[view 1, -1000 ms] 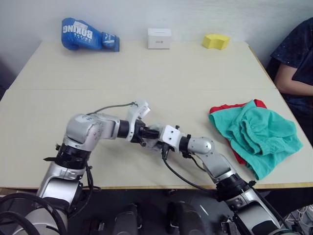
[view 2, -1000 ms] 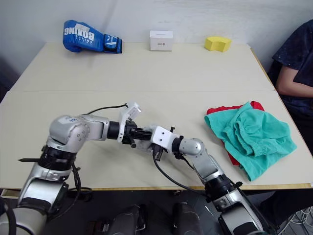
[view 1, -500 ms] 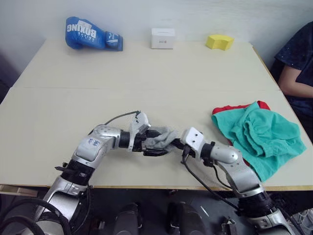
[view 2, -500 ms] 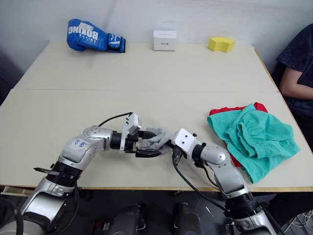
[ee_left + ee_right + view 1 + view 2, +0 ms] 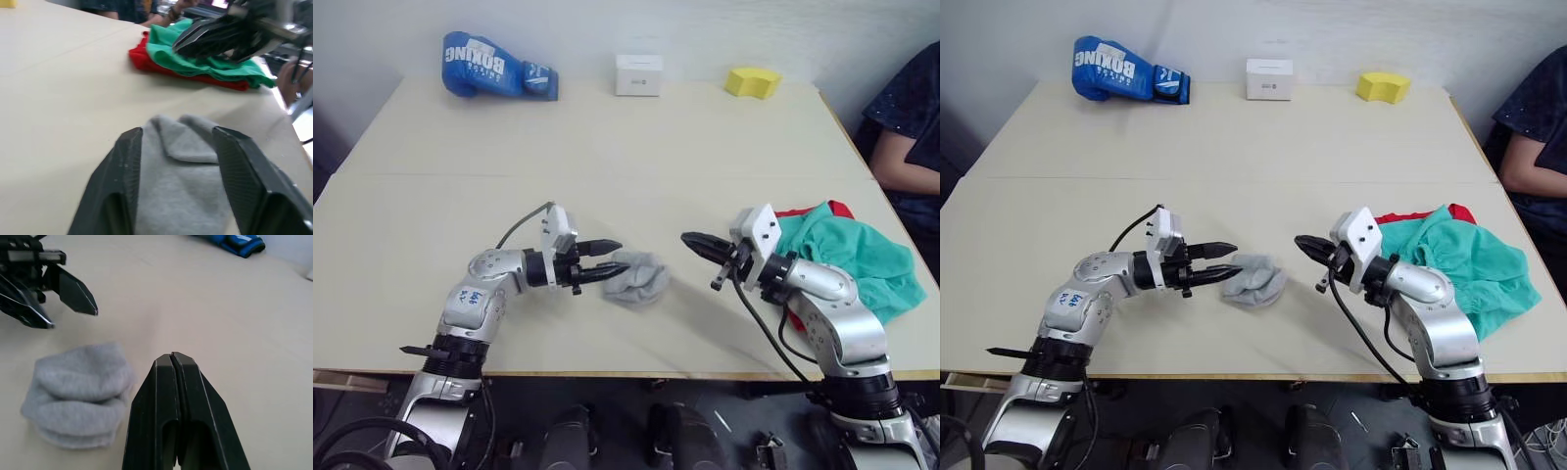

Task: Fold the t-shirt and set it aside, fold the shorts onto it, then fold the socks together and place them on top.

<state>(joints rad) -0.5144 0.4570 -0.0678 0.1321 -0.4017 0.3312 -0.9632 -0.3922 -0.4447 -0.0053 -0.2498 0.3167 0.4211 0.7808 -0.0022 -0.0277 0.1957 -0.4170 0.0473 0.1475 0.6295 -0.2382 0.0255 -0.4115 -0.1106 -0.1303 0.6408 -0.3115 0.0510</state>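
Socks (image 5: 1252,281) soft grey knit, matt; shorts (image 5: 1474,269) thin crumpled cloth; tabletop (image 5: 1234,147) smooth matt beige; end effector fingers (image 5: 173,396) textured black plastic.

"What sort of room is this, would you say?"

"A robot test lab, I'd think. One broad pale desk (image 5: 607,127) against a bare white wall (image 5: 705,29), and nothing homely about it."

"What makes it a lab?"

"The odd props lined up along the far edge, well beyond the left hand (image 5: 604,260): a blue boxing glove (image 5: 492,67), a small white box (image 5: 638,74), a yellow block (image 5: 751,82). And a person (image 5: 911,127) sits watching, off past the right hand (image 5: 697,241)."
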